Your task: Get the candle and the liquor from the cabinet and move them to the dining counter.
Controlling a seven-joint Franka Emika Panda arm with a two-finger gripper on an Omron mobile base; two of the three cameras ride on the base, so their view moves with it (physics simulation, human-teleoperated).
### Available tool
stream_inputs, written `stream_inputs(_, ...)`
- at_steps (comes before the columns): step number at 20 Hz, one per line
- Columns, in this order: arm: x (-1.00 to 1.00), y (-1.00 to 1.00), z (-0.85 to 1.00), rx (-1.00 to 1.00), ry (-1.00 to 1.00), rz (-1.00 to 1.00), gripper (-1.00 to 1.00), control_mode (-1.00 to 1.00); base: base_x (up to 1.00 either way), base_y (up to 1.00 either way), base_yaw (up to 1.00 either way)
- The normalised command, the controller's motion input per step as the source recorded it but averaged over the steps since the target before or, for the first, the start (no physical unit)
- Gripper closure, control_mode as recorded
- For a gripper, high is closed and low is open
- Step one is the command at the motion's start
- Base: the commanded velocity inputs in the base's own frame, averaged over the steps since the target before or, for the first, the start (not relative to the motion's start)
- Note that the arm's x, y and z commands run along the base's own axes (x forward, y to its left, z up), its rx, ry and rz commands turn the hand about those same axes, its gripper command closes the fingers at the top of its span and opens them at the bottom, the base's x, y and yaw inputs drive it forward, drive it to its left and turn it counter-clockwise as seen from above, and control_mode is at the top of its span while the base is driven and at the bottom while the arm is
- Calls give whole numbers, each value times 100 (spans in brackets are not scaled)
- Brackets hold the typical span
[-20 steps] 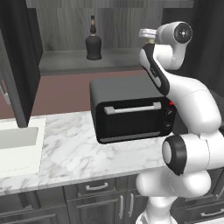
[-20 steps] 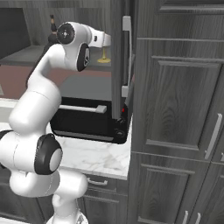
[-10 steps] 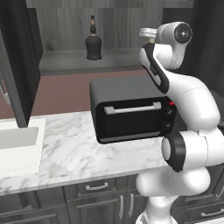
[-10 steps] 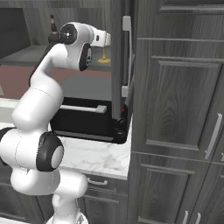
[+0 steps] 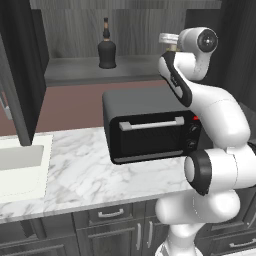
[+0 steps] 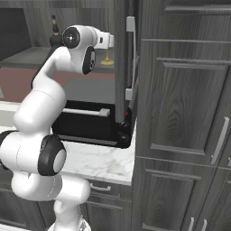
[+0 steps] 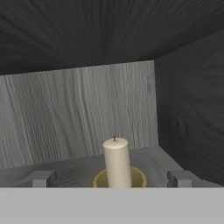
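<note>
We have pushed our hand a little deeper into the open cabinet (image 5: 70, 65), claw (image 7: 113, 178) spread wide either side of the candle (image 7: 117, 162) on the shelf, bottle (image 5: 106, 47) far left, grab looks next.

The arm (image 6: 67, 76) is blocking the lower part of the liquor (image 6: 54, 31) from the right side, leaving its neck and upper body showing. The candle (image 7: 117, 162) is losing its base below the hand view's grey band, and only its gold foot is peeking out in the right base view.
</note>
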Motion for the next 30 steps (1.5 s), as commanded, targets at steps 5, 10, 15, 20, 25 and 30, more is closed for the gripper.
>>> stream_inputs(5, 2, 0, 0, 0, 0, 0, -100, -100, 0, 0, 0)
stream_inputs(10, 2, 0, 0, 0, 0, 0, -100, -100, 0, 0, 0)
stream_inputs(15, 15, 0, 0, 0, 1, 0, -100, -100, 0, 0, 0)
stream_inputs(20, 21, 0, 0, 0, 2, 0, -100, -100, 0, 0, 0)
stream_inputs(25, 16, 0, -1, 0, 5, 0, -100, -100, 0, 0, 0)
stream_inputs(30, 5, 0, -2, 0, 3, 0, -100, -100, 0, 0, 0)
